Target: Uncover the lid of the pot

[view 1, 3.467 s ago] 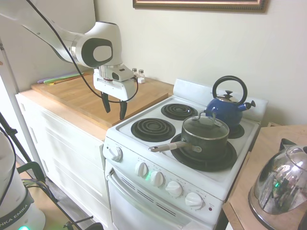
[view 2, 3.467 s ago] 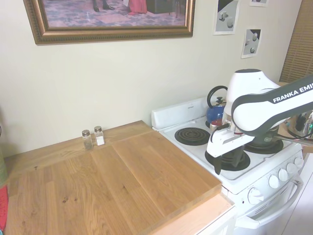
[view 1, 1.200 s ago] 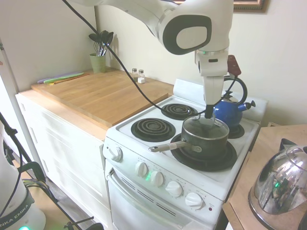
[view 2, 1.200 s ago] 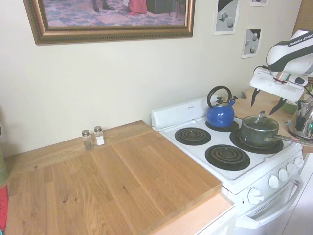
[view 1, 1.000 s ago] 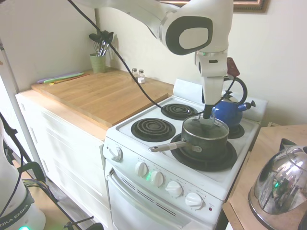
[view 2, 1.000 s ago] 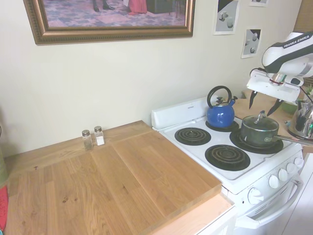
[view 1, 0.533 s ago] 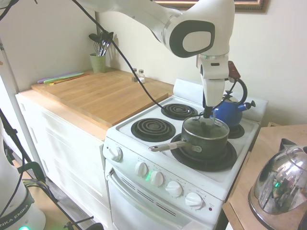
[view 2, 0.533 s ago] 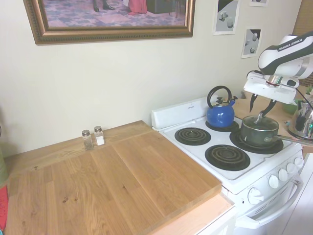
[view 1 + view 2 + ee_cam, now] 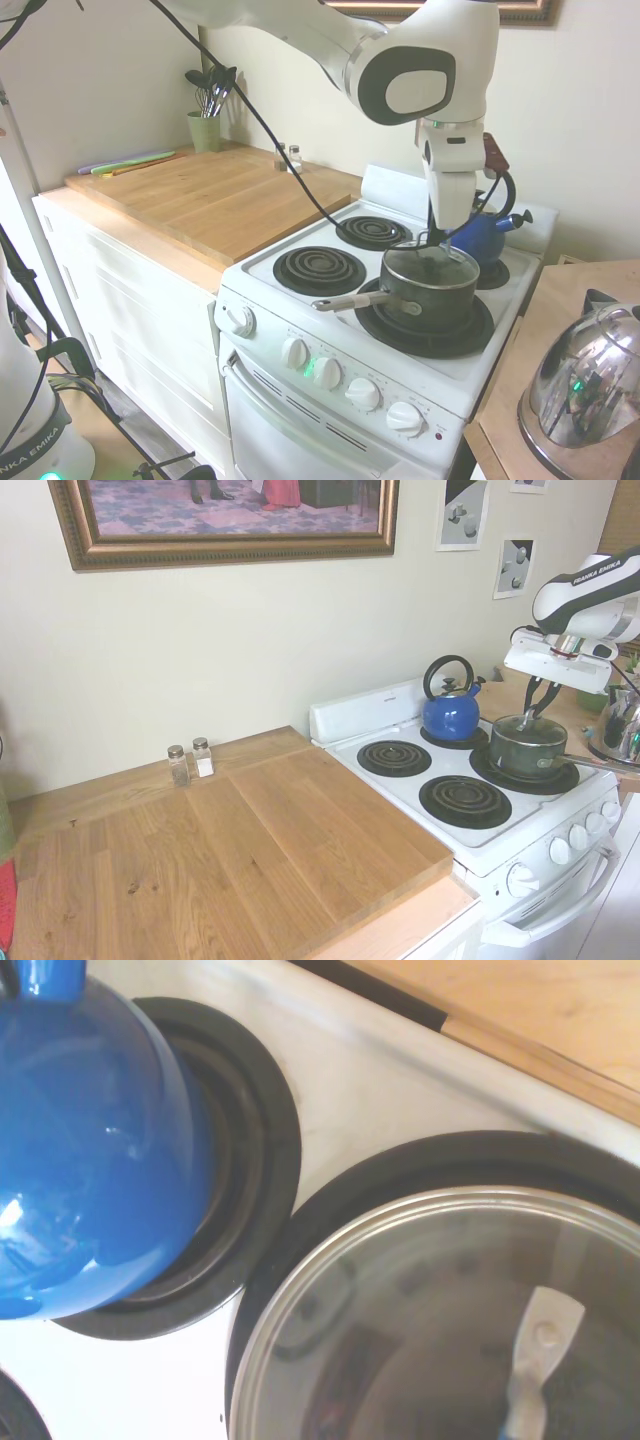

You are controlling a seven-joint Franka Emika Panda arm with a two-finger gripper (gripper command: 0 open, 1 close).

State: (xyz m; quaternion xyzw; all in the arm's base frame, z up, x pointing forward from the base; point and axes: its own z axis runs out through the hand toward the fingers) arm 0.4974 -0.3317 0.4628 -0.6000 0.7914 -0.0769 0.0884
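Fingers (image 9: 535,702) seemingly straddle the lid's (image 9: 432,262) handle, unclosed; pot (image 9: 428,294) handle points toward the knobs (image 9: 326,372).

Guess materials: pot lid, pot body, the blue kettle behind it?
Lid: clear glass, since the pot's inside shows through, with a bright metal rim and handle. Pot: dark matte body, likely coated metal; its long handle looks like brushed steel. Blue kettle: glossy blue with sharp highlights, probably enamelled metal, though the look alone leaves that open.
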